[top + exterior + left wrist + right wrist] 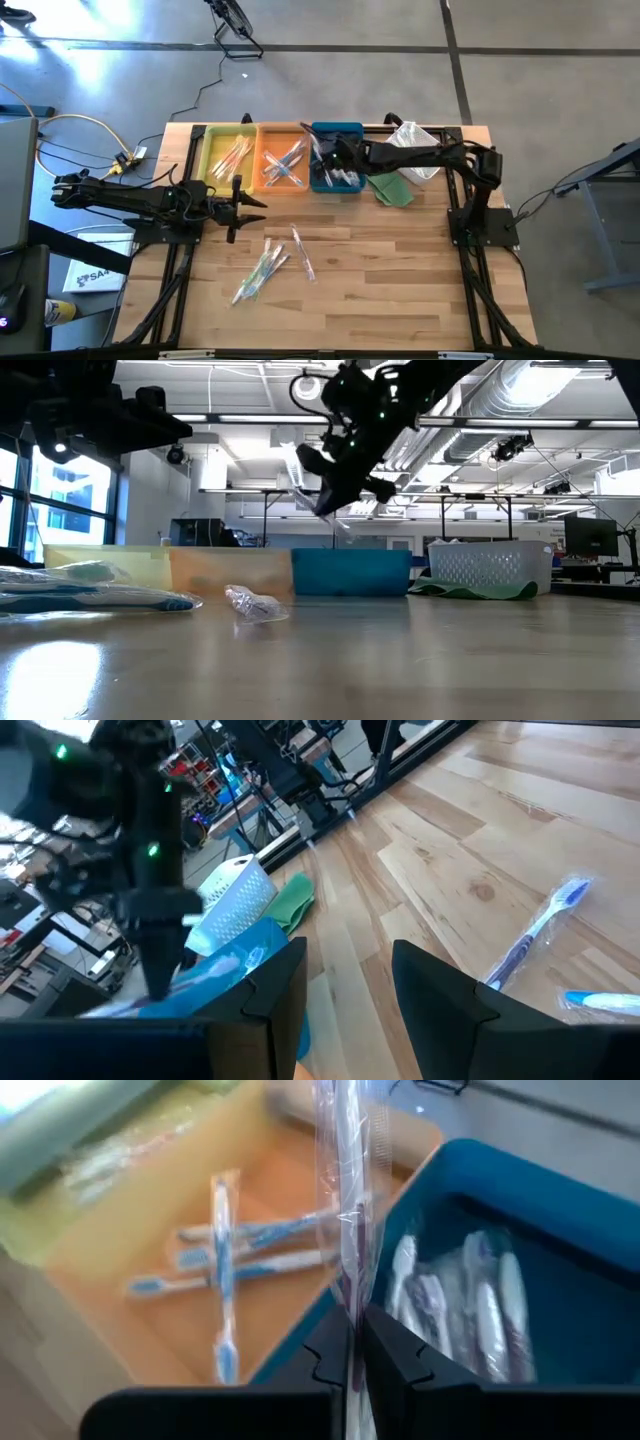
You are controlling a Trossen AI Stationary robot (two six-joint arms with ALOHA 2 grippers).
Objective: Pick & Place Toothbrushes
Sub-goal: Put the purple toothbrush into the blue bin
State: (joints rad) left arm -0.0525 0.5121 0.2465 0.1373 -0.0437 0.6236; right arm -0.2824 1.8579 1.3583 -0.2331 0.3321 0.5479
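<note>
My right gripper hangs over the blue tray, near the wall it shares with the orange tray, and is shut on a toothbrush in a clear wrapper. Several wrapped toothbrushes lie flat in the blue tray, the orange tray and the yellow tray. More toothbrushes lie loose on the wooden table. My left gripper waits open over the table's left part, holding nothing. My right gripper pinches the wrapped toothbrush between its two fingers. The fingers slant down from the table's right side. The toothbrush sticks out on both sides of the fingertips, crosswise to the fingers, lifted clear above the trays.
A white mesh basket stands at the back right behind a green cloth. The three trays stand side by side along the far edge. A blue-handled toothbrush lies on the table in front of my left gripper.
</note>
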